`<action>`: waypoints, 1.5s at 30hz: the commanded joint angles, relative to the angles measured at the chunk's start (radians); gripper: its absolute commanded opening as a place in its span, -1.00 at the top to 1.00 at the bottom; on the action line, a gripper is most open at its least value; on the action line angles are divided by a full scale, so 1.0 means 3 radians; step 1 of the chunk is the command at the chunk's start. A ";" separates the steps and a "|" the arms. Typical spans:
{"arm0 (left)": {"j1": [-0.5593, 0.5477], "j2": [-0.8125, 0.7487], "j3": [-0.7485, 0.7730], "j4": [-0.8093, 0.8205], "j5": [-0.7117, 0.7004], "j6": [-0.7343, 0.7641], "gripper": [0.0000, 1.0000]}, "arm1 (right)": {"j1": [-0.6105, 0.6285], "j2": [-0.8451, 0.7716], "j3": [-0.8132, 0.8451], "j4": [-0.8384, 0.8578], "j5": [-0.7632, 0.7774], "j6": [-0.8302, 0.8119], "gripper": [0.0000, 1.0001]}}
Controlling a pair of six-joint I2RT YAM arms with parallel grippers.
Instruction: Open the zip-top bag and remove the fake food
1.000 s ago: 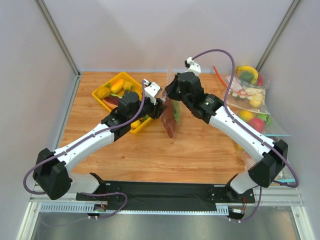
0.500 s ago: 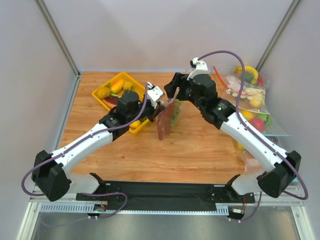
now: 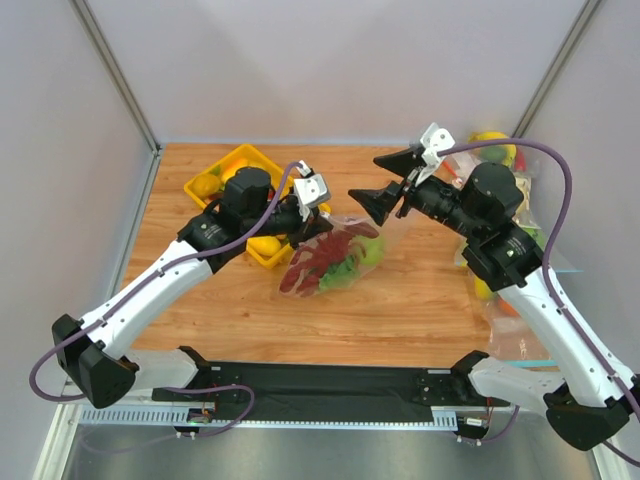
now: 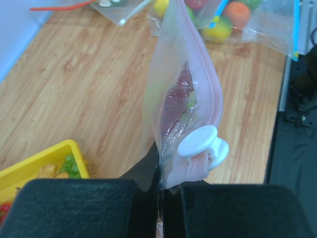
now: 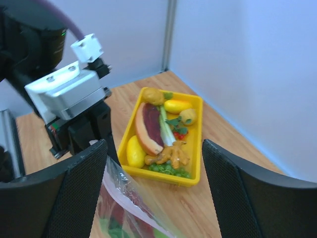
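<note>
Risk: bag (image 3: pixel 335 258) hangs above desk (image 3: pixel 400 300), its zip edge gripped by clenched left pincer (image 3: pixel 320 226); food (image 3: pixel 322 262) inside. Right pincer (image 3: pixel 385 183) gapes, holding nothing. I expect that thin grip slips under any sideways tug.

The zip-top bag (image 3: pixel 340 262) is clear, with a pale pink zip strip (image 4: pixel 214 89) and a white slider (image 4: pixel 200 144). Inside it are a dark red lobster (image 3: pixel 310 265) and a light green fruit (image 3: pixel 372 252). The tray (image 3: pixel 213 167) is bright yellow. The surface (image 3: pixel 400 300) is orange-brown wood grain. The left pincer (image 3: pixel 320 225) and right pincer (image 3: pixel 378 180) are black. At the right edge, a clear bag (image 4: pixel 257 25) has a blue strip (image 4: pixel 296 25).
</note>
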 commanded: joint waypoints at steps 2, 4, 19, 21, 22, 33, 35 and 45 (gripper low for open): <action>0.0000 -0.0126 0.0279 -0.0164 0.0447 0.0110 1.00 | -0.0069 0.0133 0.0185 -0.0298 -0.1059 -0.0173 -0.54; 0.0000 -0.0080 0.0341 -0.0260 0.0534 0.0110 1.00 | -0.0074 0.0199 0.0221 -0.0426 -0.1310 -0.0148 -0.48; 0.0015 0.0135 0.0530 -0.0440 0.0668 0.0064 1.00 | 0.0089 0.0384 0.0124 -0.0779 -0.1679 -0.0250 -0.30; 0.0015 0.0156 0.0561 -0.0460 0.0683 0.0054 1.00 | 0.0181 0.0429 0.0124 -0.0851 -0.1501 -0.0331 -0.29; 0.0015 0.0156 0.0571 -0.0466 0.0678 0.0059 1.00 | 0.0201 0.0440 0.0119 -0.0866 -0.1419 -0.0352 -0.28; 0.0020 0.0125 0.0581 -0.0568 0.0571 0.0105 1.00 | 0.0340 0.0639 0.0190 -0.1142 -0.0891 -0.0582 0.81; 0.0020 0.0110 0.0566 -0.0578 0.0550 0.0110 1.00 | 0.0340 0.0629 0.0165 -0.1122 -0.0850 -0.0587 0.98; 0.0025 -0.0171 0.0310 -0.0507 0.0437 0.0105 0.18 | 0.0340 0.0583 0.0114 -0.1122 -0.0738 -0.0659 0.99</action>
